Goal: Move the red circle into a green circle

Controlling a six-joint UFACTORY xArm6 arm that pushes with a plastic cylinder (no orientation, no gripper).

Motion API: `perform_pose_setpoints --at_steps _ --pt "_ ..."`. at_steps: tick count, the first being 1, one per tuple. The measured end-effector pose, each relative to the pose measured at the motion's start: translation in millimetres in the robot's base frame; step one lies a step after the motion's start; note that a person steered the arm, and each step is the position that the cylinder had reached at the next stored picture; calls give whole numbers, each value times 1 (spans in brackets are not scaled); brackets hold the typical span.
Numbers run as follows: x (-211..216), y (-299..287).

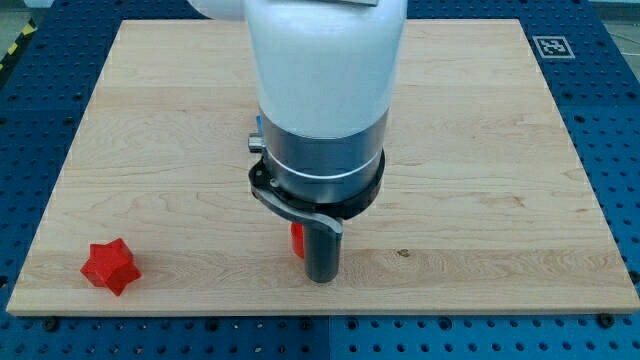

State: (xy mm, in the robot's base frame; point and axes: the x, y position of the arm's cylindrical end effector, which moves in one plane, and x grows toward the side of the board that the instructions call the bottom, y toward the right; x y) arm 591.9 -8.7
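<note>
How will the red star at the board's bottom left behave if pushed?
The red star looks rigid, squat and flat-based, so it should slide, not roll or tip. Its points may make it rotate under an off-centre push. The wooden board looks smooth.

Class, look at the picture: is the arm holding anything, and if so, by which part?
Nothing is held: the arm ends in a bare rod. My tip stands right beside a red block, mostly hidden behind it; contact cannot be told. The red star lies apart.

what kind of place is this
Probably a robotics lab bench: a wooden board lies on a blue perforated table, with a fiducial tag at its corner and a red star block as a prop.
</note>
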Motion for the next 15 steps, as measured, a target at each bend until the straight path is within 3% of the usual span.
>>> perform_pose_setpoints --at_steps 2,6,7,9,12,15 --pt "-5 -48" --pt "-44 66" --pt "-61 68" --pt "-71 51" --pt "-41 14" --pt "-83 7"
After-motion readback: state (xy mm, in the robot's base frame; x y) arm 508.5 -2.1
